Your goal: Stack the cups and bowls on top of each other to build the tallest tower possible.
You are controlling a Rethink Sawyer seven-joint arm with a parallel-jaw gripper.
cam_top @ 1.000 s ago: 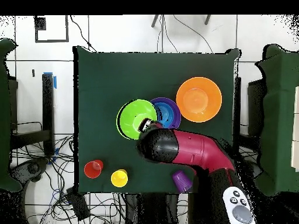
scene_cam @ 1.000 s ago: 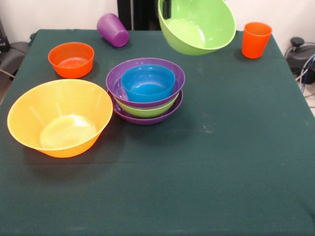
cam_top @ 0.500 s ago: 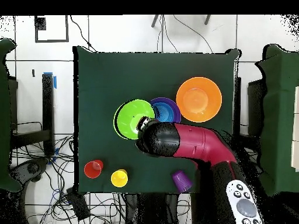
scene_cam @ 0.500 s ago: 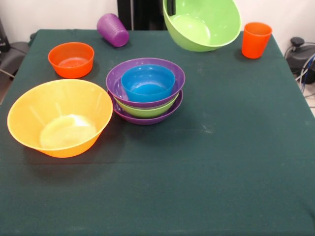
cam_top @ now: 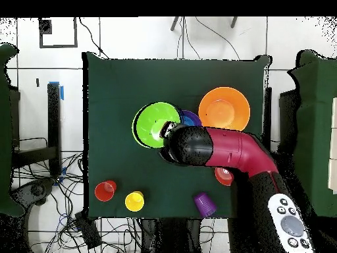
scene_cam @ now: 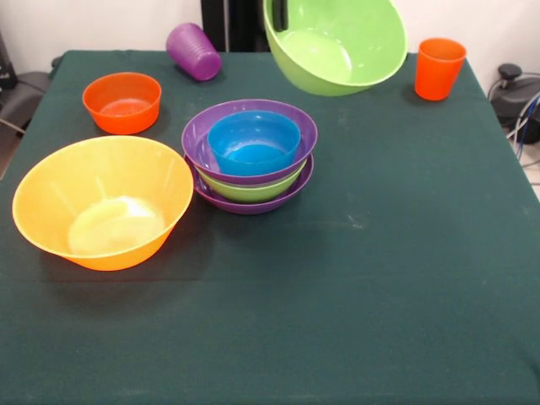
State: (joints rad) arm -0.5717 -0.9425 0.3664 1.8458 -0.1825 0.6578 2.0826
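The gripper [scene_cam: 282,15] holds a green bowl [scene_cam: 337,42] by its rim, the jaws clamped on the wall, so the bowl hangs tilted in the air above the table's [scene_cam: 380,278] middle; the tower [scene_cam: 251,154] of purple, green and blue bowls stands near, in the middle; probably the bowl is carried high to clear the blue bowl [scene_cam: 254,141] before lowering.

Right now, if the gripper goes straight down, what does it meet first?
Apart from the green bowl held by the gripper, probably the tower of bowls; the bowl's edge may catch the tower's purple rim. Depth is unclear.
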